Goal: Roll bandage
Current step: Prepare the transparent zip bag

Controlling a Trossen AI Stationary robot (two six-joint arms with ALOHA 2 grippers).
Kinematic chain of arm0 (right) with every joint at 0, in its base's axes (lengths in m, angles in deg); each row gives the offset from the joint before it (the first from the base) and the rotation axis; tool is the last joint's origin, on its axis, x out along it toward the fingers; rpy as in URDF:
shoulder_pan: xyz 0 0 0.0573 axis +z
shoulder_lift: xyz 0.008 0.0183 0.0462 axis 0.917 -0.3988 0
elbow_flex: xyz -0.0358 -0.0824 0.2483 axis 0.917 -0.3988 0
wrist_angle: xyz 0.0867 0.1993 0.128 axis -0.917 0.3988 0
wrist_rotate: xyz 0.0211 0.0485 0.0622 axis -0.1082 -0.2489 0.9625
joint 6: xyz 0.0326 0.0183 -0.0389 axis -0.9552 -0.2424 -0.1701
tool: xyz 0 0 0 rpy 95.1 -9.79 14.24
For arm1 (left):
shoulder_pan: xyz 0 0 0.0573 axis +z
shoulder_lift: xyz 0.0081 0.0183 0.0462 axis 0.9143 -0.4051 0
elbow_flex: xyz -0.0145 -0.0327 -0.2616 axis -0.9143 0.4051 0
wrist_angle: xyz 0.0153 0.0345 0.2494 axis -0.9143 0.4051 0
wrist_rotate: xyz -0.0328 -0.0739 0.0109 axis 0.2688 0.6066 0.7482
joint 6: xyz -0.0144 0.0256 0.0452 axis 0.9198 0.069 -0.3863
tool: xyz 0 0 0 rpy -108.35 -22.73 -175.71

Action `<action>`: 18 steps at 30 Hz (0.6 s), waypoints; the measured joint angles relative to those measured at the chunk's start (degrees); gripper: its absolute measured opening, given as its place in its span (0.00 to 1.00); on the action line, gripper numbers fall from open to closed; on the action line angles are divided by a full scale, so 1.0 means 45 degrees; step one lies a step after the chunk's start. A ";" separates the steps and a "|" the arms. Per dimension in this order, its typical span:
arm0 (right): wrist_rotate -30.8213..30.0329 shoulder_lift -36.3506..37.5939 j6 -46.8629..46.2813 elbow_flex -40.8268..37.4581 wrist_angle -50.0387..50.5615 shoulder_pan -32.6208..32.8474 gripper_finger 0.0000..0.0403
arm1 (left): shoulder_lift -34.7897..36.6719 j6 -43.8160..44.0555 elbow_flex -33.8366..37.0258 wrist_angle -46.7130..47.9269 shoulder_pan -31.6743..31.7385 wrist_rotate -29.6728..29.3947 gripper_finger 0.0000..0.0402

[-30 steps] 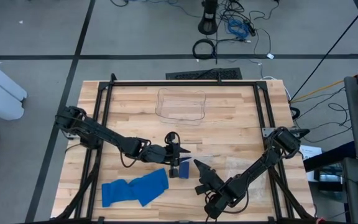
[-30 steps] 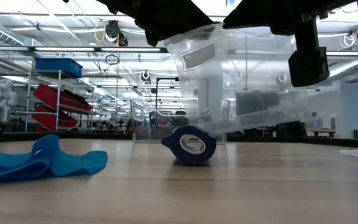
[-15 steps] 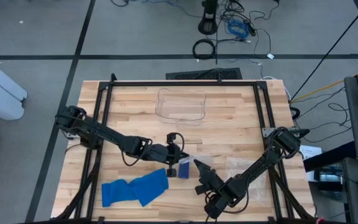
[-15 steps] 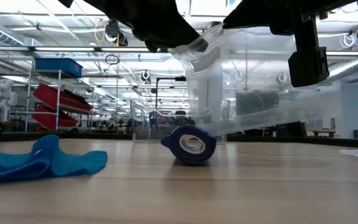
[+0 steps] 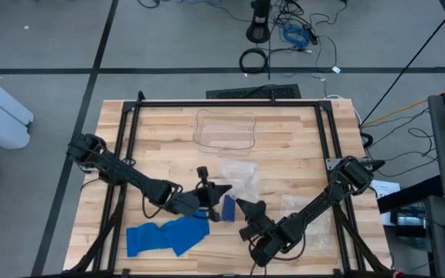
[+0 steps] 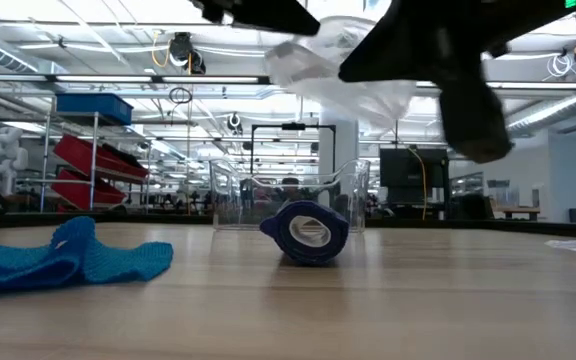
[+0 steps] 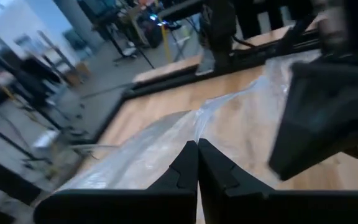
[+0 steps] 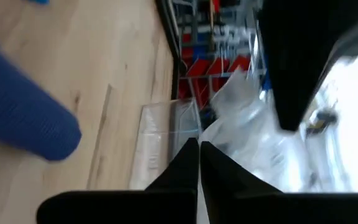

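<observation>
Bandage roll (image 6: 306, 233) sits wound on table (image 5: 161, 139); both grippers — left (image 5: 207, 202), right (image 5: 241, 207) — pinch plastic bag (image 5: 239, 175); bagging remains.

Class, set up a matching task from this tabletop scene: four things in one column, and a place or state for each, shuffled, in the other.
Things:
1. bandage roll
2. blue cloth
3. clear tub
4. plastic bag

Places or states:
A. crumpled flat near the table's front left
B. empty, at the table's far side
C. lying on its side mid-table
D. pinched and lifted off the table

Pairs: 1-C, 2-A, 3-B, 4-D
</observation>
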 joint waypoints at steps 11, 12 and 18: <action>0.1855 0.0583 -0.5130 -0.0005 0.0398 -0.0573 0.00 | 0.0015 0.1253 -0.0720 0.2884 -0.0414 -0.1231 0.00; 0.2413 0.0765 -0.5702 -0.0005 0.0493 -0.0584 0.00 | 0.0015 0.1724 -0.0720 0.3332 -0.0313 -0.1221 0.00; 0.5212 0.2186 -0.8912 -0.0005 0.1440 -0.0565 0.09 | 0.0015 0.3203 -0.0720 0.4647 0.0211 -0.1125 0.00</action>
